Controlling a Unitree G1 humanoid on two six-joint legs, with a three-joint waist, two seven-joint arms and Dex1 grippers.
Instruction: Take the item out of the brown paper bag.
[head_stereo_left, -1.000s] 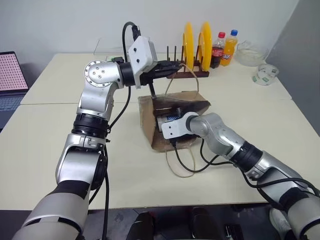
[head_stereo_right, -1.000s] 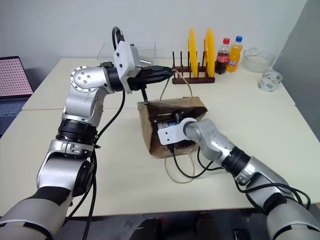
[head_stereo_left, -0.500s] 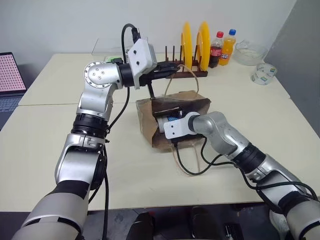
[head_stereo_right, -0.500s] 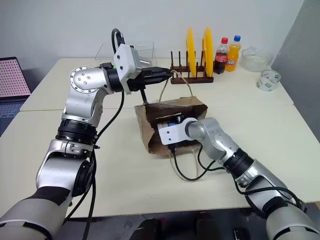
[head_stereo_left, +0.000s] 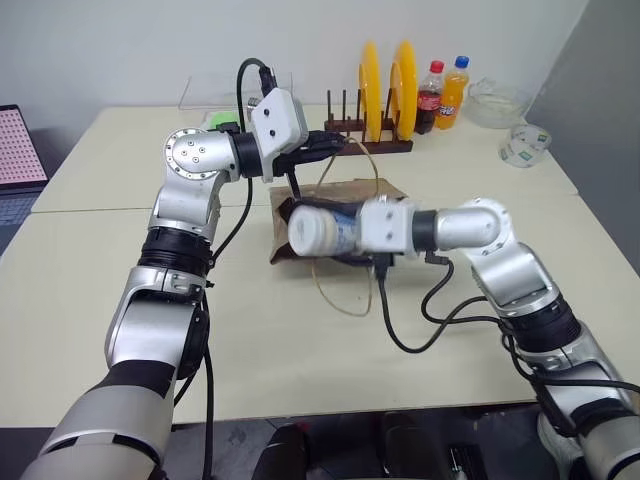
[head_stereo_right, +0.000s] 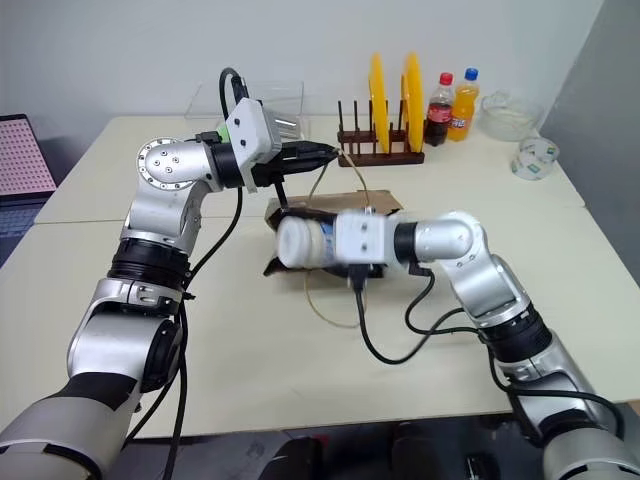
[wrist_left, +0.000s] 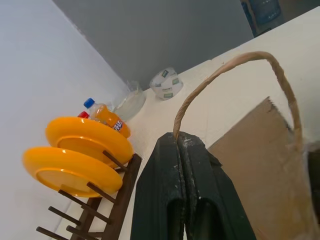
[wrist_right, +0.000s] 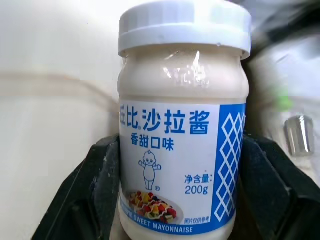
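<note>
Your left gripper (wrist_left: 184, 145) is pinched shut on the bag's handle (wrist_left: 235, 65), holding the handle up while the bag (head_stereo_left: 385, 190) rests on the surface (head_stereo_left: 90, 260). Further right, your right gripper (wrist_right: 175, 200) is clamped around the jar (head_stereo_left: 322, 230), which hangs sideways in front of the bag's mouth, seemingly clear of it. Extraction looks nearly done; next, carry the jar well away and set it down.

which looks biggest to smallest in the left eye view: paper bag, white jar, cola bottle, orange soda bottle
1. paper bag
2. white jar, held in the right gripper and nearer the camera, so it may look larger than it is
3. cola bottle and orange soda bottle: too alike to rank, both far back
</note>
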